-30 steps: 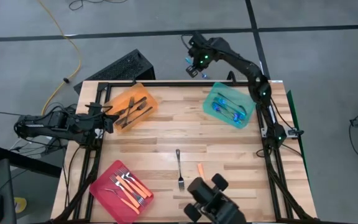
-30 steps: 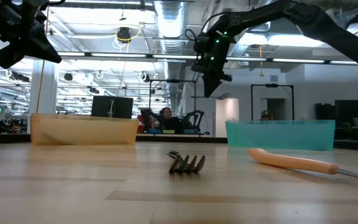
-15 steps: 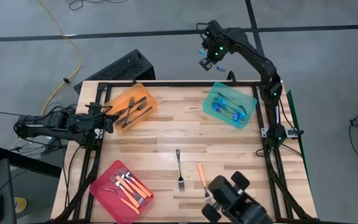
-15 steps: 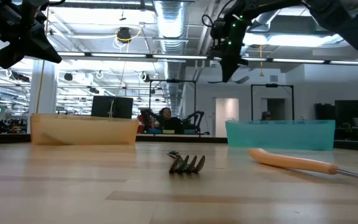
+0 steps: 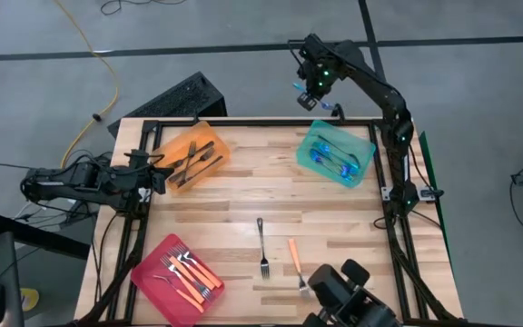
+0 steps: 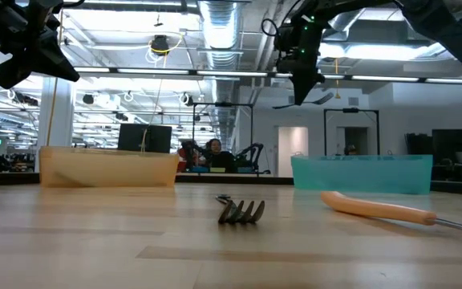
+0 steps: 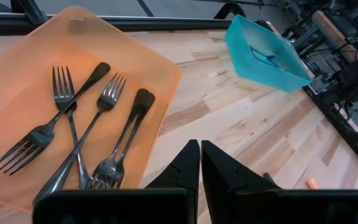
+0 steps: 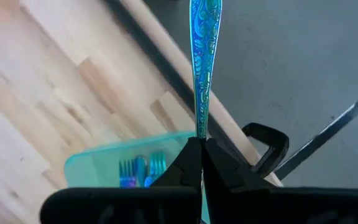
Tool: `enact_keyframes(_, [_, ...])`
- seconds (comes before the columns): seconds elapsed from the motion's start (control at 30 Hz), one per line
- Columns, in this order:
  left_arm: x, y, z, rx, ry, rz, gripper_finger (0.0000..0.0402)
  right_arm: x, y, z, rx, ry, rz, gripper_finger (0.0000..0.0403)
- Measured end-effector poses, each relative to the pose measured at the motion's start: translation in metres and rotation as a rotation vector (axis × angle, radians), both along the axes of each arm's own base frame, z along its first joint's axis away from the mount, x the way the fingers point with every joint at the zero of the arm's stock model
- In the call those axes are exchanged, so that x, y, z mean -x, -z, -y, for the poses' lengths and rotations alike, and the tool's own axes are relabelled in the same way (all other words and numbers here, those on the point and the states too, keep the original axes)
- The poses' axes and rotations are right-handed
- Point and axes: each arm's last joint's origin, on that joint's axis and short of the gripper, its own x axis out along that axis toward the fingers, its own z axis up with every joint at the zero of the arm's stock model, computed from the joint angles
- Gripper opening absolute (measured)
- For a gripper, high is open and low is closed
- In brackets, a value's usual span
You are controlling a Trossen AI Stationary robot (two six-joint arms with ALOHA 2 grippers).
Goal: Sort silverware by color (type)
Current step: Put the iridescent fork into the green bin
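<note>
My right gripper [image 5: 311, 88] hangs high past the table's far edge, behind the teal tray [image 5: 361, 173], shut on a blue fork [image 8: 201, 68]. The teal tray holds blue forks [image 5: 330, 154]. A dark fork [image 5: 262, 245] and an orange-handled fork [image 5: 295, 259] lie flat on the wood near the front. Dark forks [image 7: 73, 137] lie in the orange tray [image 5: 221, 145]. Orange-handled forks [image 5: 189, 271] lie in the pink tray [image 5: 148, 263]. My left gripper [image 7: 200, 152] waits shut with nothing in it at the table's left edge, beside the orange tray. My right gripper pinches the blue fork between its two shut fingers [image 8: 188, 158]. The patterned blue shaft [image 8: 200, 124] runs out to one side of the fingertips, crosswise to the fingers. The tined end sticks out on the other side. The fork is lifted clear of table and trays.
A black frame rail [image 5: 243, 119] runs along the table's far edge below my right gripper. A bulky dark object [image 5: 348, 300] stands over the near edge, right of the loose forks. Bare wood lies between the trays.
My right gripper has risen and gone toward the table's right, staying past the far edge, with the blue fork still between its fingers. The dark object at the near edge has shifted right, uncovering the orange-handled fork.
</note>
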Motion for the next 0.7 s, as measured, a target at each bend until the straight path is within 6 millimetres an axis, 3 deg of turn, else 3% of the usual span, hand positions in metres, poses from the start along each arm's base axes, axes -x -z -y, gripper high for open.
enact_keyframes(0.2, [0.000,0.000,0.000,-0.001,0.001,0.000,0.0000,0.012,-0.019,-0.016,0.049,-0.021,0.041,0.0021])
enact_keyframes(0.37, [0.000,0.000,0.000,-0.005,-0.003,-0.001,0.0000,0.032,-0.022,-0.033,0.107,-0.012,0.095,0.0021])
enact_keyframes(0.53, [0.000,0.000,0.000,-0.006,-0.003,-0.001,0.0000,0.053,-0.003,-0.052,0.128,0.026,0.137,0.0021])
enact_keyframes(0.7, [0.000,0.000,0.000,-0.006,-0.004,-0.001,0.0000,0.069,0.029,-0.070,0.123,0.041,0.173,0.0021])
